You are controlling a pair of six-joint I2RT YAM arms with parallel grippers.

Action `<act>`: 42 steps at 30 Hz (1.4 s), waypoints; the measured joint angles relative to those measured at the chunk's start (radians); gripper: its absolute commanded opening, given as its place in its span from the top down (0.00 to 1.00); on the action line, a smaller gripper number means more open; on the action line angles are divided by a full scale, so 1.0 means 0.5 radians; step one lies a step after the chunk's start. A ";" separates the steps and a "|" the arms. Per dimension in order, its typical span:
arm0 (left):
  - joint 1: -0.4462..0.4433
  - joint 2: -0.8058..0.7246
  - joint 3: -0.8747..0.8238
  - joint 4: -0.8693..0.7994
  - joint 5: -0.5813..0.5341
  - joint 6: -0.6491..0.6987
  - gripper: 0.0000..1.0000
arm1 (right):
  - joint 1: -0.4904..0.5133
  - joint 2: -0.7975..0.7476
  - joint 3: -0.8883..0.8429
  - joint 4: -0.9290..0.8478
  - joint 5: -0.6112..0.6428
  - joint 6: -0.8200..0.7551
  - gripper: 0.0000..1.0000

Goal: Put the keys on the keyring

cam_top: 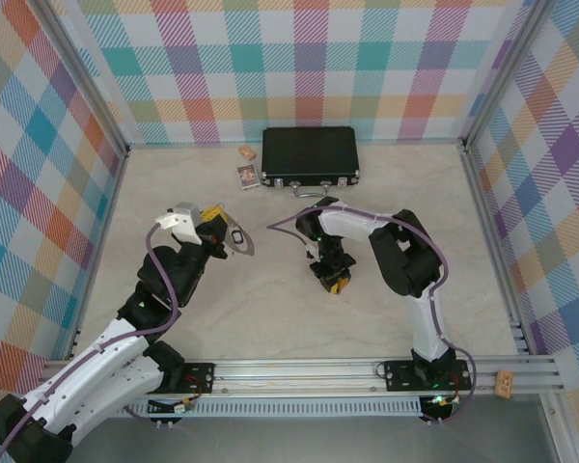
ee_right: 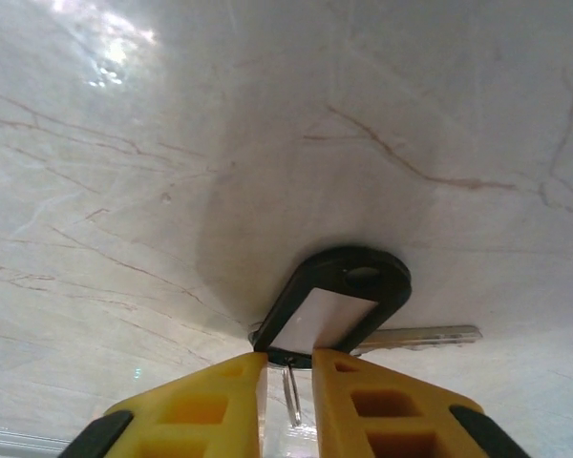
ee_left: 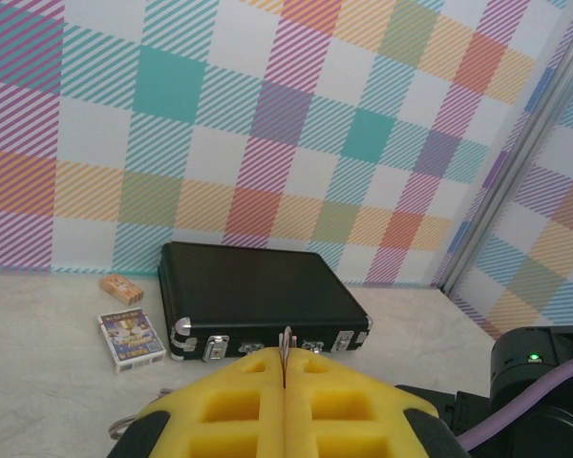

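Key lies on the surface at 12 o'clock from the right gripper, whose fingers flank its wire loop; contact unclear. Left gripper, pressed together, pinches the keyring, mostly hidden.

**Plaid Panels Are Enclosing a Marble-Look Table**

A black case is sitting at the far end of a pale, brown-veined tabletop. Directly behind the case, a back wall is rising in pastel plaid of teal, pink, orange, purple and white. A side wall in the same plaid is standing well to the case's left, and a second side wall is standing to its right. Bare aluminium posts are framing the corners on either side of the case. Well in front of the case, at the opposite edge, a slotted aluminium rail is running across. Soft, even light is falling throughout, and a bright glare is glinting off the tabletop.
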 measured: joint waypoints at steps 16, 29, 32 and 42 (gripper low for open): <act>0.000 0.018 0.000 -0.001 0.001 0.000 1.00 | 0.000 -0.613 -0.502 0.480 0.040 0.172 0.66; 0.000 0.082 0.001 -0.049 -0.001 -0.001 1.00 | 0.032 -1.440 -1.525 1.531 0.085 0.484 0.65; 0.000 0.105 0.001 -0.053 -0.010 -0.004 1.00 | 0.082 -1.625 -1.761 1.762 0.117 0.536 0.66; 0.000 0.126 0.004 -0.095 -0.054 -0.012 1.00 | 0.159 -1.948 -2.290 2.361 0.242 0.633 0.72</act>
